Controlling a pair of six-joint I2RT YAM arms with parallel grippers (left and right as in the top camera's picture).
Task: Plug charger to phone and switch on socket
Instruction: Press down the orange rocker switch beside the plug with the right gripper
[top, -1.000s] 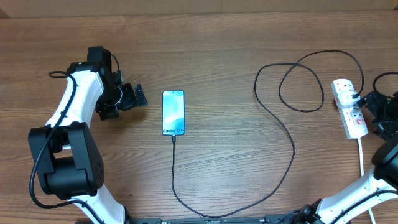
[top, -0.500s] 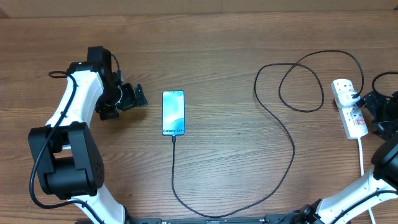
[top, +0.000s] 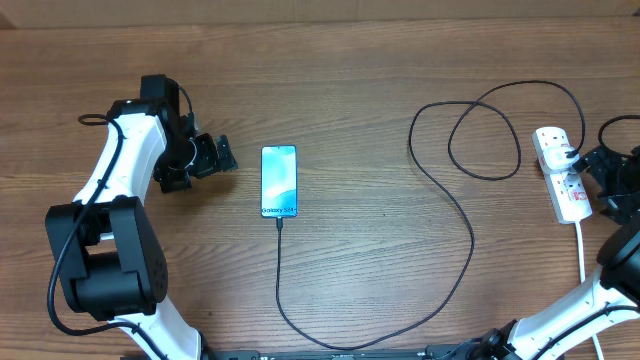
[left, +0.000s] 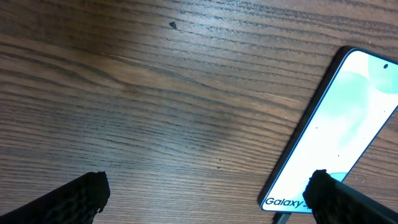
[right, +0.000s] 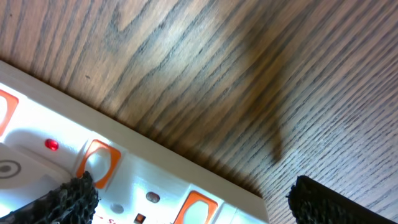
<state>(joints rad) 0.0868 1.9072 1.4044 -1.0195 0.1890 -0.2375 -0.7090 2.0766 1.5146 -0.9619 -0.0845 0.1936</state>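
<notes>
The phone (top: 279, 181) lies flat mid-table, screen lit blue-teal with "Galaxy" at its near short edge; it also shows in the left wrist view (left: 339, 124). The charger cable (top: 470, 215) runs from the phone's near edge, loops along the front and curls back to a white plug in the socket (top: 561, 186), a white power strip at the right. The small plug tip (top: 280, 222) sits in the phone's port. My left gripper (top: 218, 155) is open and empty, just left of the phone. My right gripper (top: 600, 180) is open, right beside the socket, whose orange switches and one lit red lamp (right: 51, 145) show in the right wrist view.
The socket's white cord (top: 582, 250) runs toward the front edge at the right. A thin black loop (top: 90, 121) lies at the far left by my left arm. Bare wooden table (top: 380, 80) lies between phone and cable loops.
</notes>
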